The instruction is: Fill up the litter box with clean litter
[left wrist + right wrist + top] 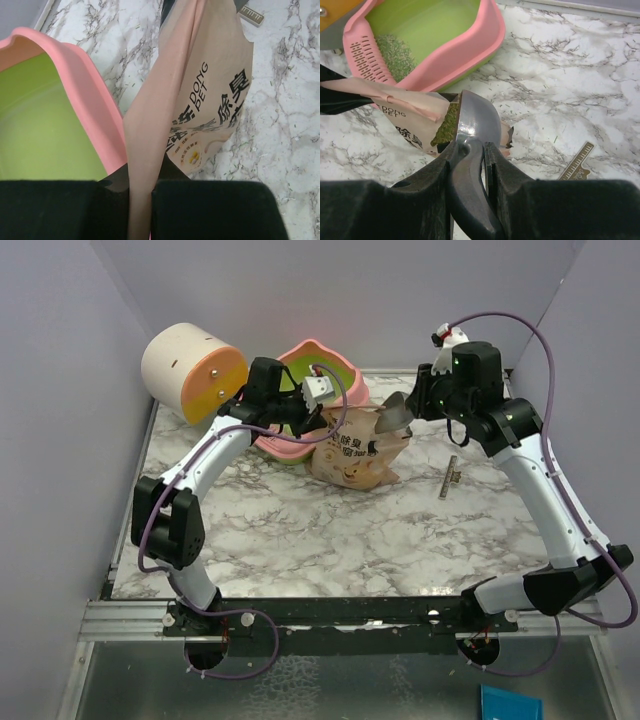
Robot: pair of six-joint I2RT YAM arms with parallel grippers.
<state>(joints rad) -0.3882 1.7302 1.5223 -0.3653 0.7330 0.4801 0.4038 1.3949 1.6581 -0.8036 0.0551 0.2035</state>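
Closest to the lens, the left gripper (141, 200) is shown pinched shut on the top edge of the tan bag (200, 95), which is held just beside the litter box (95, 100) on the marble table (350, 530). The right gripper (470, 200) is clamped on the dark handle of the metal scoop (479, 117), whose bowl is set at the bag's mouth against greenish litter (446, 127). A thin patch of the same granules is seen inside the box, by its slotted lip.
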